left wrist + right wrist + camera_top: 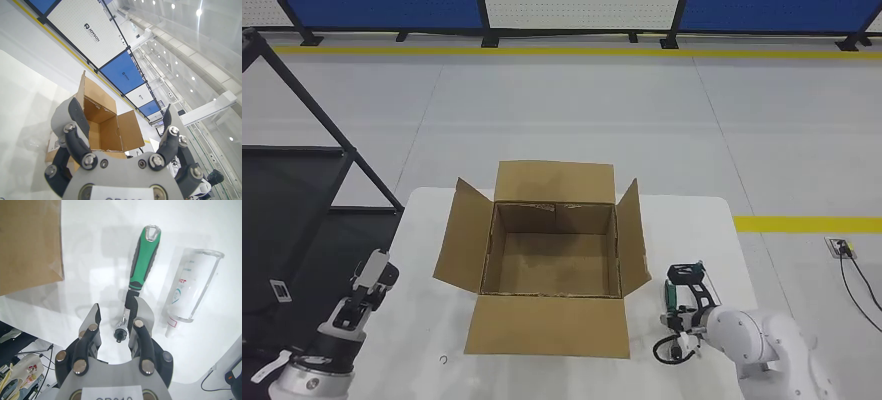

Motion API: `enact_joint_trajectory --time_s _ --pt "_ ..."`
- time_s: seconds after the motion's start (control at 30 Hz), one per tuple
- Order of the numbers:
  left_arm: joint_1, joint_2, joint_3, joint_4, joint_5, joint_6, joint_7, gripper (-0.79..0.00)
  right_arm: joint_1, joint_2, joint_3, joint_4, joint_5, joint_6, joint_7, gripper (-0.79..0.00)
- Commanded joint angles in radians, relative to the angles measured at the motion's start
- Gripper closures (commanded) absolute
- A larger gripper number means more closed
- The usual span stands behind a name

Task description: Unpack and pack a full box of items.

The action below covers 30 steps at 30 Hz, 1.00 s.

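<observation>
An open cardboard box (552, 262) stands in the middle of the white table (692, 225), all flaps spread out and its inside bare. A ratchet wrench with a green handle (145, 260) lies flat on the table to the right of the box. My right gripper (116, 307) is open low over the table, its fingers on either side of the wrench's metal head. My left gripper (122, 110) is open and holds nothing; it sits near the table's left edge (375, 272), tilted up toward the box (107, 123).
Beside the wrench lies a clear plastic cylinder with a white tube inside (189, 289). The box's near flap (28, 243) lies flat close to the right gripper. A dark frame (302, 200) stands off the table's left side.
</observation>
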Motion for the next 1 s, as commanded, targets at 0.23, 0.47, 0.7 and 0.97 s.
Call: enact_joint_trajectory --time_s 0.23,0.47,0.7,0.97 --pt "0.007 -0.001 -0.001 -0.008 -0.008 0.008 0.012 -0.785 0.034 0.002 -0.013 0.087 -0.007 0.005 -0.005 -0.342" --pt "0.011 -0.002 0.001 -0.01 -0.008 0.011 0.021 -0.785 0.054 0.003 -0.019 0.138 0.004 0.002 -0.019 -0.252" --pt "0.011 -0.002 0.003 -0.011 -0.005 0.011 0.028 -0.785 0.078 0.003 -0.038 0.177 0.002 0.004 -0.012 -0.262" --pt "0.01 -0.003 0.005 -0.007 -0.002 0.013 0.032 -0.785 0.092 0.003 -0.056 0.187 0.009 0.007 -0.025 -0.268"
